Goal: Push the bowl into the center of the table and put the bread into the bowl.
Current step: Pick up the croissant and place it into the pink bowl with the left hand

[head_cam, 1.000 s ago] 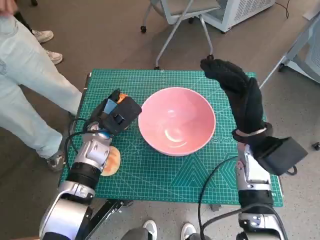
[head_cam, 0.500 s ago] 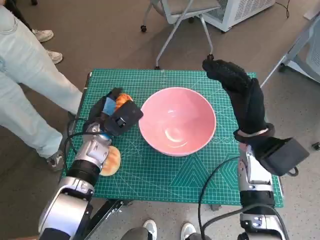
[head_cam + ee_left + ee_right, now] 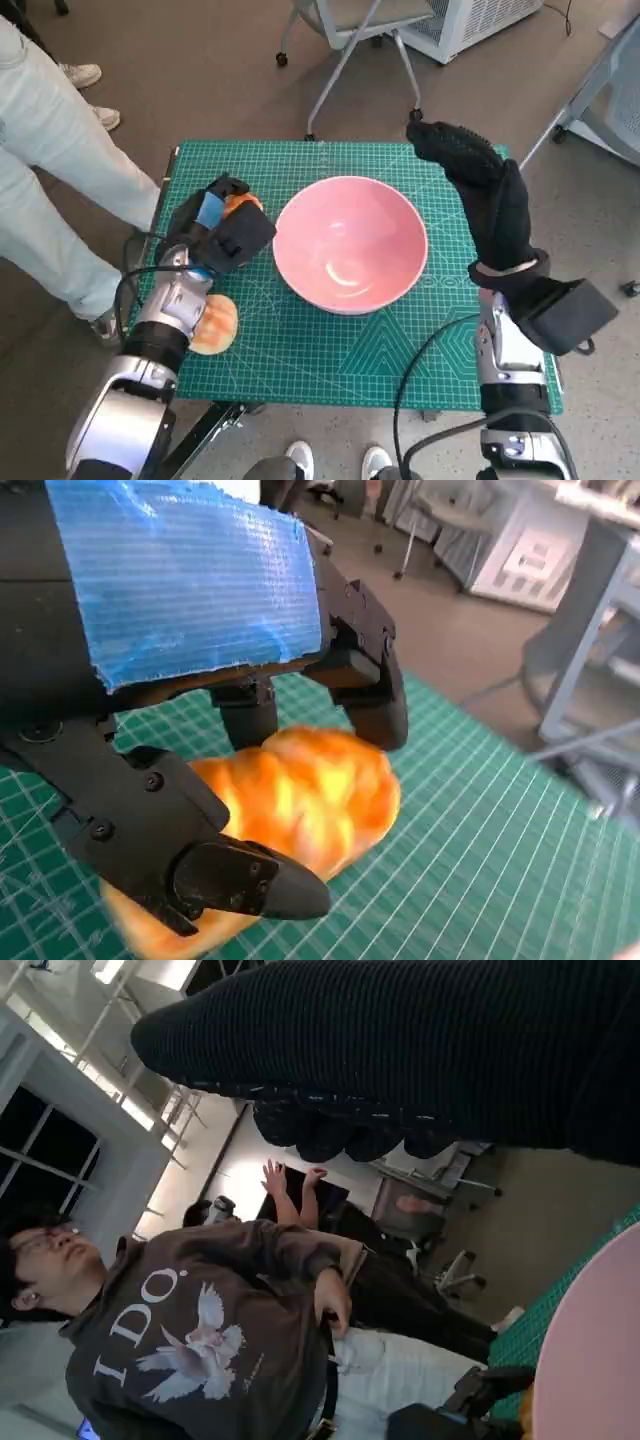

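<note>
"I DO." stands in pale letters above a white bird print on a person's dark sweatshirt (image 3: 190,1335); no other text is readable.

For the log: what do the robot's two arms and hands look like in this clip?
The left hand is black and mechanical, with blue tape across its back and screws showing on its fingers; its forearm is pale silver with a black band and cable. The right hand wears a black knitted glove above a pale forearm carrying a black box-shaped module and a looping black cable.
</note>
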### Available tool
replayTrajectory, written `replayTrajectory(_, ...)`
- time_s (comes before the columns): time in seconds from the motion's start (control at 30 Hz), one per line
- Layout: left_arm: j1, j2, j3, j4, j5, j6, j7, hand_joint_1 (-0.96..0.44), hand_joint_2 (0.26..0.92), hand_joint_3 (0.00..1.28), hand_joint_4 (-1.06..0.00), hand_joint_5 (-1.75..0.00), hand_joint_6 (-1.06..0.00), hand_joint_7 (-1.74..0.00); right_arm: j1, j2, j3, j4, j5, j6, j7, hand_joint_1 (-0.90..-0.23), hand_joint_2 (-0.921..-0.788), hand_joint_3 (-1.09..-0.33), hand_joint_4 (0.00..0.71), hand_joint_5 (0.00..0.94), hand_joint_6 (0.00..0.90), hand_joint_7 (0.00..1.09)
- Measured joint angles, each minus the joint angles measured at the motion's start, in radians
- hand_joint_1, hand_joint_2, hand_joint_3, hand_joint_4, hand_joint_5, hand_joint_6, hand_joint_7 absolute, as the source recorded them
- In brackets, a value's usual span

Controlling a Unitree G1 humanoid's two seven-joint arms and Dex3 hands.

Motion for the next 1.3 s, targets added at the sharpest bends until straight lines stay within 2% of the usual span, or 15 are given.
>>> replayTrajectory(0.1, 0.033, 0.010, 0.018, -0.092, 0.000, 0.025, -0.001, 0.01, 0.846, 0.16, -0.74, -1.27, -0.71, -0.92, 0.000, 0.001, 0.000, 0.002, 0.000, -0.001, -0.002, -0.679, -0.921, -0.794, 0.158, 0.001, 0.000, 0.57)
replayTrajectory(0.27, 0.090, 0.025, 0.050, -0.271, 0.000, 0.042, -0.001, 0.00, 0.896, 0.06, -0.79, -1.14, -0.68, -1.03, 0.000, 0.008, 0.002, 0.003, 0.000, -0.001, -0.003, -0.681, -0.921, -0.794, 0.158, 0.001, 0.000, 0.57)
replayTrajectory(0.57, 0.173, 0.041, 0.108, -0.579, 0.002, 0.047, -0.011, 0.00, 0.911, 0.03, -0.81, -1.05, -0.64, -1.13, 0.000, 0.018, 0.002, 0.005, 0.001, -0.001, -0.003, -0.683, -0.921, -0.793, 0.157, 0.000, -0.001, 0.57)
replayTrajectory(1.0, 0.221, 0.043, 0.115, -0.844, 0.055, 0.043, -0.031, 0.00, 0.893, 0.01, -0.85, -1.05, -0.72, -1.00, 0.001, 0.019, 0.001, 0.002, 0.005, -0.001, -0.003, -0.683, -0.921, -0.794, 0.157, 0.000, -0.001, 0.57)
replayTrajectory(1.3, 0.226, 0.036, 0.071, -1.006, 0.094, 0.043, -0.110, 0.00, 0.887, 0.01, -0.88, -1.03, -0.73, -0.98, 0.005, 0.020, 0.001, -0.005, 0.005, -0.001, -0.004, -0.683, -0.921, -0.794, 0.157, 0.000, 0.000, 0.57)
